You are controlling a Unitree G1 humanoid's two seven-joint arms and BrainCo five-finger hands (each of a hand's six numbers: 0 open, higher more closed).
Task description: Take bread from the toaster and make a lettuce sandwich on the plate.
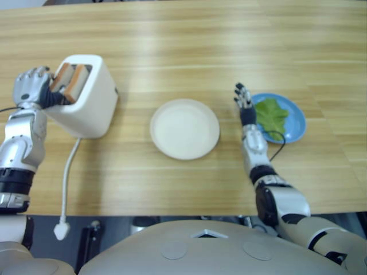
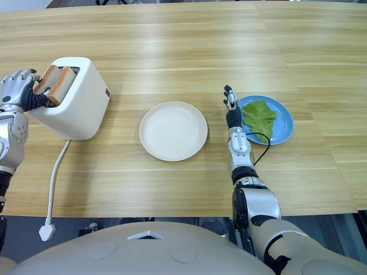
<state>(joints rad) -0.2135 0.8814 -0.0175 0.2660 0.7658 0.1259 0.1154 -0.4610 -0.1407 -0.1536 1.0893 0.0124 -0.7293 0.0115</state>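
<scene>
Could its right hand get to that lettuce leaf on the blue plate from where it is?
Probably yes. The right hand is open just beside the blue plate, at its left rim. The lettuce lies uncovered next to it, with nothing standing between them.

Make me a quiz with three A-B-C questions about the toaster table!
1. How many brown bread slices stand in the white boxy toaster? A one B two C four
2. The round cream plate is: A bare B holding bread C holding lettuce
3. Where is the green lettuce leaf? A on the round blue plate B on the cream plate C on the toaster
Answers: 1 B, two slices poke from the slots; 2 A, nothing lies on it; 3 A, the leaf rests on the blue plate.
</scene>
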